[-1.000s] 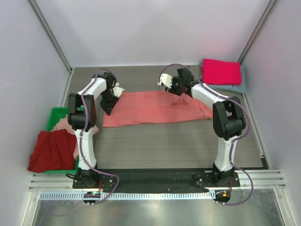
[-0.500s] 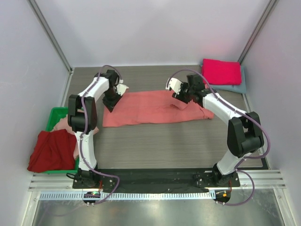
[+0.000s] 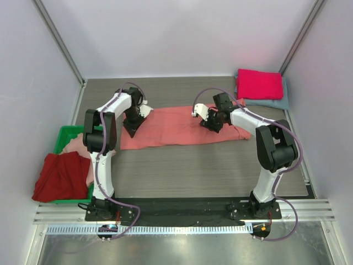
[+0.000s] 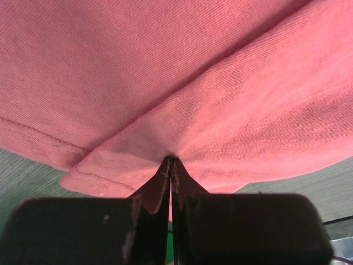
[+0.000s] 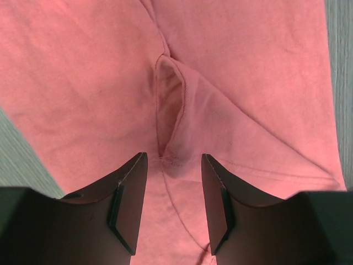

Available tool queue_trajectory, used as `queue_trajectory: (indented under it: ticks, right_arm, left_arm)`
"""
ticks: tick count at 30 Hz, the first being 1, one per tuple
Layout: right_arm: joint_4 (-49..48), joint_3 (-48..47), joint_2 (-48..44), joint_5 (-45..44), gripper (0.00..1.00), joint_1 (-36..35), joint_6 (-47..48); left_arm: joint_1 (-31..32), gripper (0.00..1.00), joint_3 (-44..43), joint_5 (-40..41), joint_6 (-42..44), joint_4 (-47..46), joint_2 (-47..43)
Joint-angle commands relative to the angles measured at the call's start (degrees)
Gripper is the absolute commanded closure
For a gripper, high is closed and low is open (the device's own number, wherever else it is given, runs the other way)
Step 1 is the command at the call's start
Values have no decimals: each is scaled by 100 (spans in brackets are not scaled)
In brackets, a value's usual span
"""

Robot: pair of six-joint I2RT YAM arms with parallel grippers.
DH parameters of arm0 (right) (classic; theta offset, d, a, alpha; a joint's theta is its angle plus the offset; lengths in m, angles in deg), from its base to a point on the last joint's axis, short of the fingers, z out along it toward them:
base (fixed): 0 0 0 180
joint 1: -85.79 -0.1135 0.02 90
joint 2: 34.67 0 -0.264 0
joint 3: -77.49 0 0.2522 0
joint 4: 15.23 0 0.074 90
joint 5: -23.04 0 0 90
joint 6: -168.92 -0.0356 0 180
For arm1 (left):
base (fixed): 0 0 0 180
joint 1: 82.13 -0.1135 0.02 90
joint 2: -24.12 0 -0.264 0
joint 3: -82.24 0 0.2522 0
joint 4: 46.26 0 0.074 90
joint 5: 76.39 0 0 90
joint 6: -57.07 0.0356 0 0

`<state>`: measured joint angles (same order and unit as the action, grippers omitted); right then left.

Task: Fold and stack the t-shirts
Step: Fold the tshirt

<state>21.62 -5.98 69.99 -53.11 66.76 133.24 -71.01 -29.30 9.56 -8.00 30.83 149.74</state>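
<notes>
The salmon shirt (image 3: 176, 128) lies spread as a long, flattish band of soft knit cloth across the middle of the grey wood-grain desk (image 3: 193, 165). The left tool (image 4: 170, 163) is at the shirt's left end. Its dark fingers are pressed together on a pinch of the fabric, which gathers into a small peak with a stitched hem curling beside it. The right tool (image 5: 174, 165) is over the shirt's right part, its two black wedge-shaped fingers spread apart with nothing gripped, one on either side of a seamed, pocket-like crease. Beyond the salmon shirt's right end, a magenta shirt (image 3: 259, 84) is folded into a neat rectangle on top of a grey-blue shirt (image 3: 280, 102). Off its left end, a dark red shirt (image 3: 58, 176) and a pale pink shirt (image 3: 74, 146) lie crumpled over a green plastic bin (image 3: 65, 134).
</notes>
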Motion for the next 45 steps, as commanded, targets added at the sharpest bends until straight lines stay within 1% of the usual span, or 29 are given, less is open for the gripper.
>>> queue_trajectory:
  ticks: [1,13,16,17,20,23,27,28,31,33,34,35,36,37,40,41,43,45]
  right_arm:
    - [-15,-332,63,57,51,-5,113]
    - [-182,-324,318,-295,53,-5,61]
    - [-261,-385,397,-374,64,-5,-1]
    - [-279,-429,414,-444,74,-13,-18]
    - [-384,-543,406,-567,86,-13,-1]
    - [-402,-701,336,-585,89,-22,156]
    - [-621,-903,353,-742,89,-101,472]
    - [-839,-930,379,-769,89,-136,508]
    - [-1279,-1105,625,-900,89,-232,684]
    - [-1447,-1228,967,-1050,87,-312,772]
    - [-1683,-1264,1064,-1207,79,-338,851]
    - [-1850,-1273,1135,-1313,74,-417,878]
    - [-2035,-1255,1196,-1358,71,-444,948]
    - [-2550,-1203,1206,-1672,69,-470,992]
    - [-3352,-1001,1136,-2157,59,-514,1106]
    - [-3459,-966,1092,-2410,59,-514,1098]
    - [-3879,-895,865,-2605,58,-514,1028]
    - [-4049,-737,679,-2834,58,-506,879]
  left_arm:
    - [-22,100,145,-34,-49,13,103]
    - [-22,100,171,-34,-67,-40,208]
    - [-22,100,110,-43,-76,-14,261]
    - [-22,99,92,-34,-67,-5,270]
    - [-22,99,83,-34,-58,4,270]
    - [-22,100,145,-25,-41,-14,243]
    - [-22,100,189,-34,-49,-23,235]
    - [-22,100,206,-34,-41,-40,226]
    - [-22,99,250,-43,-67,-40,191]
    - [-22,99,268,-43,-58,-31,173]
    - [-22,100,285,-43,-50,-23,164]
    - [-22,100,303,-43,-49,-23,147]
    - [-22,100,320,-34,-58,-23,138]
    - [-22,99,364,-43,-58,-23,103]
    - [-22,99,478,-52,-58,-66,42]
    - [-30,99,488,-43,-41,-66,33]
    - [-22,99,523,-34,-41,-75,15]
    - [-22,98,514,-25,-32,-84,-29]
